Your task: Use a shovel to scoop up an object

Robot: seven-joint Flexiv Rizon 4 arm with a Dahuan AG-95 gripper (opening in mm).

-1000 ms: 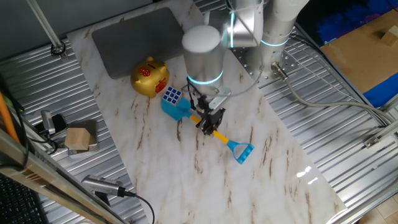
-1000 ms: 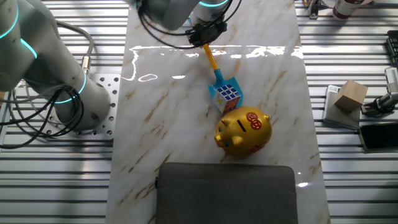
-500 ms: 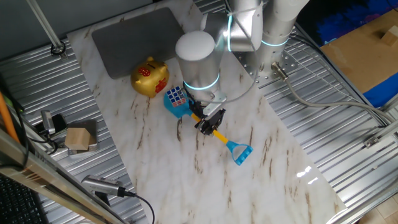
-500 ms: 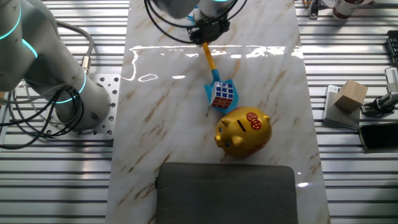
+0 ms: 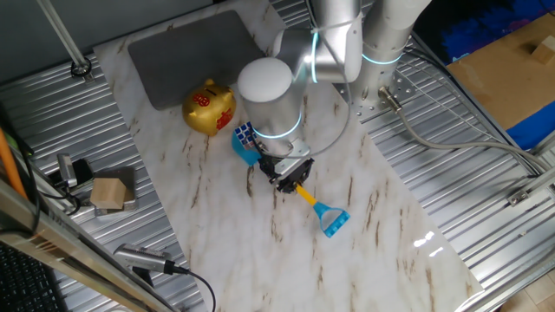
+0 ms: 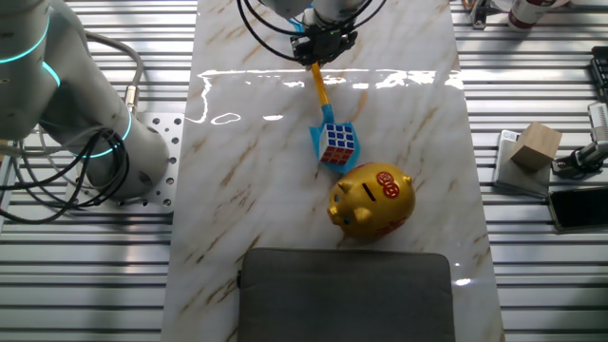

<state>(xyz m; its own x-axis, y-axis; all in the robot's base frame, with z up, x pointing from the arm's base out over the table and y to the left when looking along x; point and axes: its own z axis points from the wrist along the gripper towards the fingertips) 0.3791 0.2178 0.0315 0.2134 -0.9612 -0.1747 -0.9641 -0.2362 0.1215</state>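
Shovel (image 6: pixel 326 122), yellow-shafted and clamped in the gripper (image 6: pixel 317 52), carries the colourful cube (image 6: pixel 339 142) on its light-blue blade.

The shovel (image 6: pixel 326 112) I hold has a light-blue blade, yellow shaft and blue end loop; the cube (image 6: pixel 339 143) on it shows white, blue and red squares. The pig bank (image 6: pixel 371 199) is golden with red marks, and the counter (image 6: pixel 247 180) is white marble veined brown.

Golden pig bank (image 6: pixel 371 199), grey mat (image 6: pixel 344 294), seemingly wooden block (image 6: pixel 534 146).
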